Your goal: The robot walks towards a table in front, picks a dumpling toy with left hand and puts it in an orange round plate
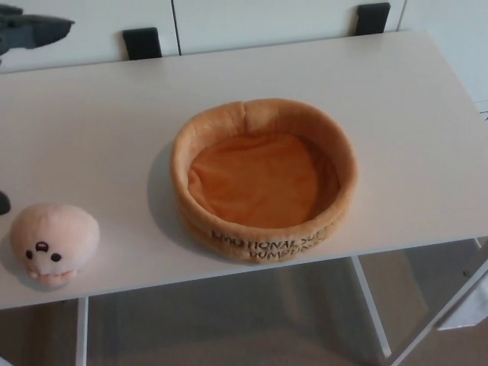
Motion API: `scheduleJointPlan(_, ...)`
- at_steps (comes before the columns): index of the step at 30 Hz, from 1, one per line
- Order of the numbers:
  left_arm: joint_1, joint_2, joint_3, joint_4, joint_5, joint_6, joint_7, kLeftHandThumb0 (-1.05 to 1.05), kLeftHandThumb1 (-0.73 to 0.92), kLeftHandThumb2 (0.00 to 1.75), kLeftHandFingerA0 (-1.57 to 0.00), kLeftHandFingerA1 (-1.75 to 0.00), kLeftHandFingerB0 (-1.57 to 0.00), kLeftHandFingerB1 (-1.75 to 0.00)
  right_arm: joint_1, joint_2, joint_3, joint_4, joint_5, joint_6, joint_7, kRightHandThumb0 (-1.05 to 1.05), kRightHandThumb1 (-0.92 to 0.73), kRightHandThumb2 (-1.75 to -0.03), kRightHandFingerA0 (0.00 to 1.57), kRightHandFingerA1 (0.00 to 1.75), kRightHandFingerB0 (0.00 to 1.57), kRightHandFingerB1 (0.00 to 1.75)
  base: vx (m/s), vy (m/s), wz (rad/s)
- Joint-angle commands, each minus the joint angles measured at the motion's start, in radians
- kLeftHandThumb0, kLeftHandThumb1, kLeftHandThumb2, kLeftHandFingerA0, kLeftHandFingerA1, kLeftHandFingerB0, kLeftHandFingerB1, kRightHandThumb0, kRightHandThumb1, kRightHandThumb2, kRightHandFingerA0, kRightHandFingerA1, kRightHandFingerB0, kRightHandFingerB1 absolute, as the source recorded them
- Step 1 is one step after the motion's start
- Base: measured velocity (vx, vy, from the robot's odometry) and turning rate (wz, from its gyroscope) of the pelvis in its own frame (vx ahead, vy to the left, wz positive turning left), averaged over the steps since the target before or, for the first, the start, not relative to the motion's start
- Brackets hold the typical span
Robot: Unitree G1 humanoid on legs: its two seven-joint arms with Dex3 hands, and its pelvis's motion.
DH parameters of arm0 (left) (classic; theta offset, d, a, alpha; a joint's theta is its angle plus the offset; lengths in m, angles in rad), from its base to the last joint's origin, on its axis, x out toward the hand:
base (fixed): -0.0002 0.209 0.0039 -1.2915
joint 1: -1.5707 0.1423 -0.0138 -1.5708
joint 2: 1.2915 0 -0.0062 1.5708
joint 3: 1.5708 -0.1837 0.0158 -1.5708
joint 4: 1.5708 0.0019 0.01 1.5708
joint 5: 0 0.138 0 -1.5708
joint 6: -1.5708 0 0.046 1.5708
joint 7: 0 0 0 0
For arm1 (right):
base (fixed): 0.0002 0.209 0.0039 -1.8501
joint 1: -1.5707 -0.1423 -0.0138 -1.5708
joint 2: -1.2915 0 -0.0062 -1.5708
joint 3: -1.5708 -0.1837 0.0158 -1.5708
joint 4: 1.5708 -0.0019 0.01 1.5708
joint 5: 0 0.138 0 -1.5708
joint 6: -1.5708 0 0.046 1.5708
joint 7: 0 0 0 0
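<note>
The dumpling toy [53,242], a pale pink plush with a small dark face, lies on the white table [91,130] near its front left corner. The orange round plate [264,177], a soft plush bowl with dark lettering on its front wall, stands in the middle of the table and holds nothing. My left hand [34,29] shows as a dark tip at the top left edge, with a second dark bit at the left edge just above the toy. It is open, apart from the toy and holding nothing. My right hand does not show.
White cabinet fronts with two black handles [142,42] stand behind the table. The table's front edge runs just below the toy and the plate, with white legs [370,305] and floor under it.
</note>
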Motion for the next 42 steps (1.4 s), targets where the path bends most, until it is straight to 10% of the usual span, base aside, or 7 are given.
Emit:
scheduleJointPlan(1, -0.204, 0.03, -0.265, 0.123, 0.255, 0.274, -0.151, -0.43, 0.35, 0.52, -0.04, -0.29, -0.08, -0.27, 0.009, -0.035, -0.021, 0.007, 0.016, -0.009, -0.018, -0.29, -0.49, -0.55, 0.93, 0.58, 0.57, 0.4, 0.0, 0.0, 0.0)
scheduleJointPlan(24, -0.259, -0.006, -0.545, 0.09, 0.53, 0.487, -0.31, -0.52, 0.32, 0.77, 0.0, -0.23, 0.0, -0.29, 0.006, -0.039, -0.032, 0.0, 0.017, -0.008, 0.005, -0.27, -0.48, -0.55, 0.86, 0.55, 0.56, 0.4, 0.0, 0.0, 0.0)
scheduleJointPlan(42, -0.297, -0.27, -0.595, 0.24, 0.727, 0.399, -0.072, -0.51, 0.33, 0.75, 0.0, -0.27, 0.0, -0.29, -0.009, -0.036, -0.03, 0.004, 0.013, 0.0, 0.0, -0.3, -0.48, -0.56, 0.9, 0.56, 0.54, 0.39, 0.0, 0.0, 0.0)
